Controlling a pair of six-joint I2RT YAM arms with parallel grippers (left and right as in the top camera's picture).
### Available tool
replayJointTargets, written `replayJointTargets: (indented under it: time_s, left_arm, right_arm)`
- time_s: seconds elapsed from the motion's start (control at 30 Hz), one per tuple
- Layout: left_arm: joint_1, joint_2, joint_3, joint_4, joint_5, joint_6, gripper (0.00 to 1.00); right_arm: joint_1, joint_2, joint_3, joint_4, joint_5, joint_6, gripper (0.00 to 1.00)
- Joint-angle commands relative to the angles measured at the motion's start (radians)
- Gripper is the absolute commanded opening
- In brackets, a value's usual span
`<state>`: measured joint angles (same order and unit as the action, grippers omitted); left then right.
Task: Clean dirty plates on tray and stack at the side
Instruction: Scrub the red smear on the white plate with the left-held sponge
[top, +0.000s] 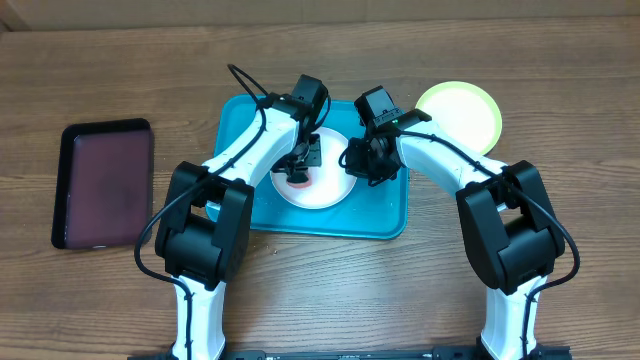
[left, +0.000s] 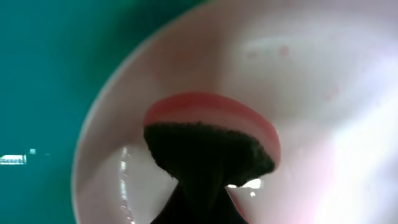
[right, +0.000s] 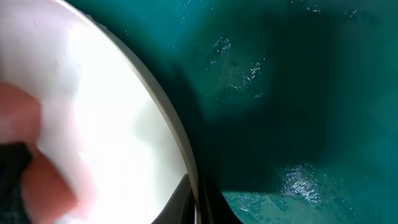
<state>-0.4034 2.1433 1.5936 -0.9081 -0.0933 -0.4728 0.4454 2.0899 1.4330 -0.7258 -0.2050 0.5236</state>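
The left end effector (top: 298, 165), clamped on a red-and-black sponge (left: 211, 143), is pressing on the round white plastic plate (top: 330, 190) on the teal rectangular plastic tray (top: 380, 215). The right end effector (top: 352, 158) is clamping the rim. Apply light, even pressure.

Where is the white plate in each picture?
Overhead: the white plate sits in the middle of the teal tray.
Left wrist: the white plate fills the middle and right, with the sponge on it.
Right wrist: the white plate fills the left side.
Shared landmark: the teal tray shows beside the plate in every view.
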Motion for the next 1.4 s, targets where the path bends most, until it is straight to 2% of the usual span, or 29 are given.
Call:
replayJointTargets:
  time_s: [0.0,0.23,0.43,0.63,0.8,0.97,1.07,1.37]
  left_arm:
    - [0.008,0.003,0.032,0.027,-0.047,-0.014,0.04]
    - [0.007,0.045,0.029,0.080,0.217,-0.014,0.04]
    - [0.004,0.108,0.029,0.048,0.362,0.016,0.04]
    - [0.034,0.113,0.040,-0.063,0.321,0.163,0.05]
    - [0.100,0.113,0.084,-0.188,0.126,0.158,0.04]
    - [0.164,0.113,0.158,-0.273,0.049,0.146,0.04]
    - [0.181,0.113,0.166,-0.252,0.066,0.116,0.04]
    - [0.134,0.113,0.149,-0.125,0.320,0.118,0.04]
  right_arm:
    - [-0.001,0.014,-0.032,-0.012,0.047,-0.003,0.05]
    - [-0.001,0.014,-0.032,-0.012,0.047,-0.003,0.05]
    - [-0.001,0.014,-0.032,-0.012,0.047,-0.003,0.05]
    - [-0.001,0.014,-0.032,-0.012,0.047,-0.004,0.05]
    - [-0.001,0.014,-0.032,-0.012,0.047,-0.004,0.05]
    - [-0.001,0.014,-0.032,-0.011,0.047,-0.004,0.05]
    - [-0.001,0.014,-0.032,-0.006,0.047,-0.004,0.05]
    - [-0.001,0.014,-0.032,-0.005,0.047,-0.003,0.05]
